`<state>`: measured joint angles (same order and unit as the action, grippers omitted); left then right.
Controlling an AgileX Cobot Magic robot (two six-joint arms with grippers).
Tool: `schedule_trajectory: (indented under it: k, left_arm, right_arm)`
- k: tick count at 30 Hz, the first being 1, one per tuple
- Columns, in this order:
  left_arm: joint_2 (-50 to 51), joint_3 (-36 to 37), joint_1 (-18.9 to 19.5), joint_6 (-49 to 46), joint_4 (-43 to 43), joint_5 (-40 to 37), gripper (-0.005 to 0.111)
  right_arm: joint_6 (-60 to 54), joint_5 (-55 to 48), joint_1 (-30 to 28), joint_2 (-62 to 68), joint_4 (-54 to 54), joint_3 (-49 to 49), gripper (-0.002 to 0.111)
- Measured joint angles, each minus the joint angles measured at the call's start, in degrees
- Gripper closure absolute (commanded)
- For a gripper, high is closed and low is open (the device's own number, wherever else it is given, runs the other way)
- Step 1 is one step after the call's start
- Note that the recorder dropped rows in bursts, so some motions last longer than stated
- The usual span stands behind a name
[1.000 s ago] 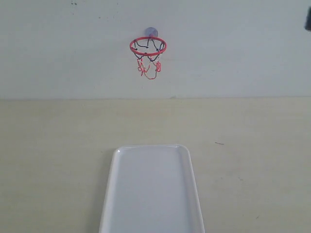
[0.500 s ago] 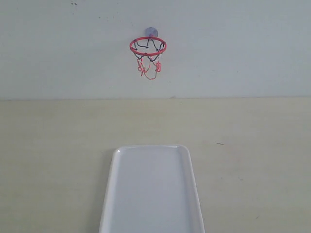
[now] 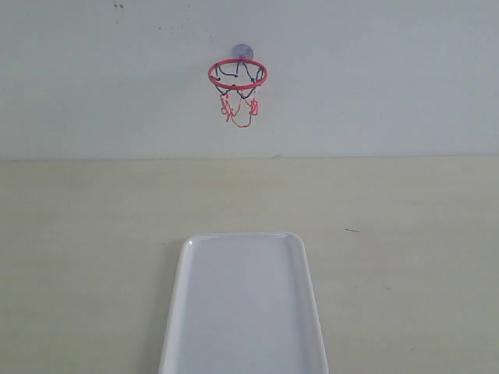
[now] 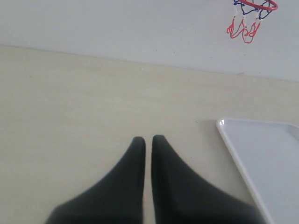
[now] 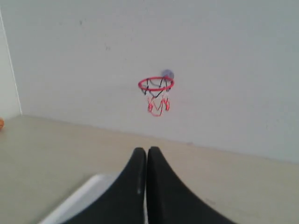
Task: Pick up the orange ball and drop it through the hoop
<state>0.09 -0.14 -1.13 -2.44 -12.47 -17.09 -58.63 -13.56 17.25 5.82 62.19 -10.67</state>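
Observation:
The hoop [image 3: 237, 75], a red ring with a black-and-red net, hangs on the pale wall by a round suction cup. It also shows in the left wrist view [image 4: 254, 5] and the right wrist view [image 5: 156, 84]. A small orange sliver [image 5: 1, 124], likely the orange ball, lies on the table at the very edge of the right wrist view, near a wall corner. The exterior view shows neither the ball nor any gripper. My left gripper [image 4: 148, 140] is shut and empty above the bare table. My right gripper [image 5: 146, 150] is shut and empty, pointing toward the hoop.
A long white tray [image 3: 243, 312] lies on the beige table below the hoop, reaching the near edge of the exterior view. Its corner [image 4: 222, 123] sits beside the left gripper, and its end [image 5: 79, 196] lies under the right gripper.
A dark part of an arm at the upper right edge of the exterior view one second ago has left the view. Hoop and tray have not moved.

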Motion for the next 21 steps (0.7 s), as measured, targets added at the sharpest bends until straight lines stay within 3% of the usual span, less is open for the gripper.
schedule_trajectory:
  k: [3,6,21]
  left_arm:
    - [0.0,0.0,0.0,0.0,0.0,0.0,0.103]
    - [0.0,0.0,0.0,0.0,0.0,0.0,0.103]
    - [0.0,0.0,0.0,0.0,0.0,0.0,0.103]
  right_arm:
    - [23.2,-2.3,0.0,0.0,-19.5,0.0,0.108]
    - [39.4,-2.8,0.0,0.0,-32.9,0.0,0.108]
    - [58.6,2.4,0.0,-0.1,-50.5,7.5,0.108]
